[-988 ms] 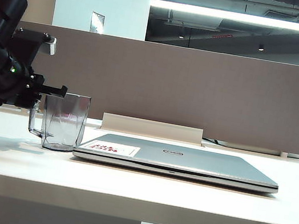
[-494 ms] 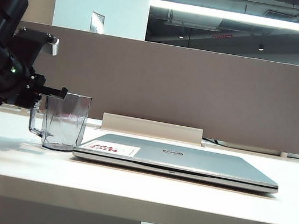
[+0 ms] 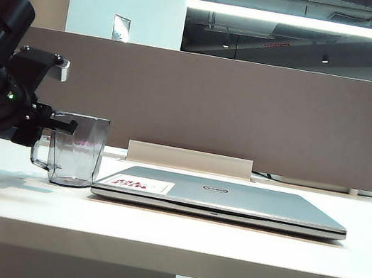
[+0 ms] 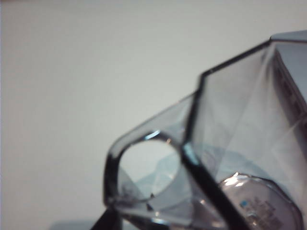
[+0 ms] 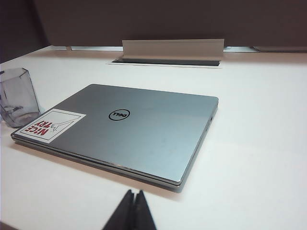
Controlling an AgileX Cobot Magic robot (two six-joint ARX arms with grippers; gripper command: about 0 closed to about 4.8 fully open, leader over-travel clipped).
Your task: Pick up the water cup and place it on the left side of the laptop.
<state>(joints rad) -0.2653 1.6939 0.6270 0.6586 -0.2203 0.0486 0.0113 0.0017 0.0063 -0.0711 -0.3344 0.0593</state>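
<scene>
Exterior view shows the water cup (image 3: 79, 150) standing upright on the table (image 3: 169, 233), just beside the left edge of the closed laptop (image 3: 222, 197), its handle turned away from the laptop toward the left gripper (image 3: 59, 122). That pincer sits at the cup's rim on the handle side; whether it grips or has let go, I cannot tell. The cup looks set where the task wants it. The right gripper (image 5: 132, 211) hangs well back over the table's near side, fingers pressed together, empty.
</scene>
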